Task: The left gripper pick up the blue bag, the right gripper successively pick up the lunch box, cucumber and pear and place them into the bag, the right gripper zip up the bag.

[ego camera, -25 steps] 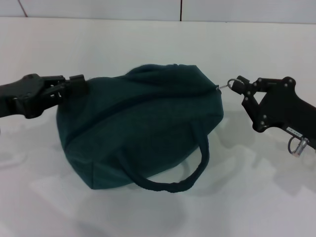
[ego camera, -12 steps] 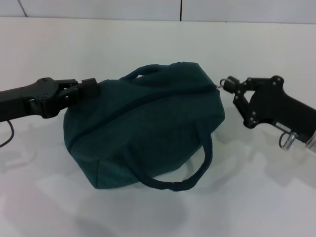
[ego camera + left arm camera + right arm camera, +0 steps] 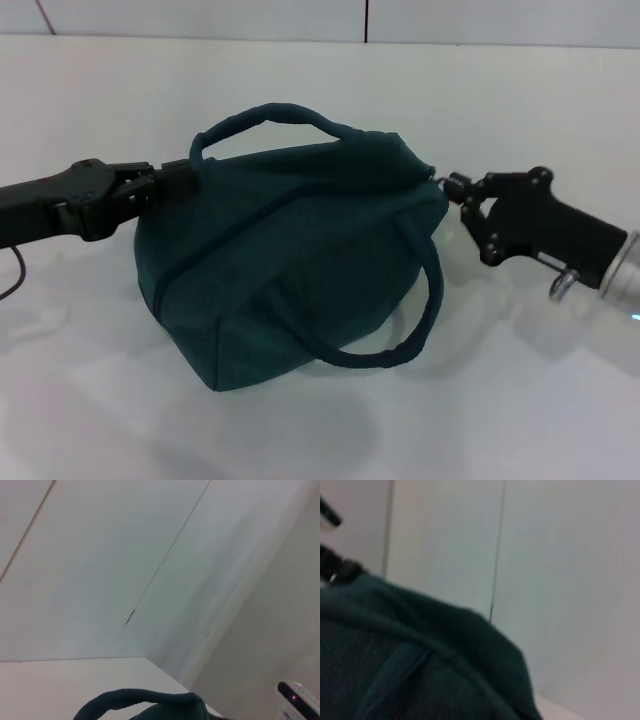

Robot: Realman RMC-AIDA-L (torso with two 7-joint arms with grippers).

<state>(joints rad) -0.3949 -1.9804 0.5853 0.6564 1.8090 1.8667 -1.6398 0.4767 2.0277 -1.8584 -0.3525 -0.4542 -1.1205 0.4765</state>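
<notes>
The blue bag (image 3: pixel 300 260) lies zipped shut in the middle of the white table, with one loop handle (image 3: pixel 265 115) standing up at the back and the other (image 3: pixel 405 335) hanging at the front. My left gripper (image 3: pixel 178 178) is shut on the bag's left end. At the bag's right tip, my right gripper (image 3: pixel 452 186) is pinched on the zipper pull. The left wrist view catches only the raised handle (image 3: pixel 140 702). Teal fabric of the bag (image 3: pixel 395 670) covers the lower left of the right wrist view. The lunch box, cucumber and pear are out of view.
The white table (image 3: pixel 300 440) runs wide around the bag, and a pale wall (image 3: pixel 200 15) rises behind it. A thin black cable (image 3: pixel 12 275) hangs from the left arm near the table's left edge.
The bag has rolled more upright and shifted slightly right, so its back handle has risen into view. The right gripper has moved left and down with the bag's tip; the left gripper kept its hold.
</notes>
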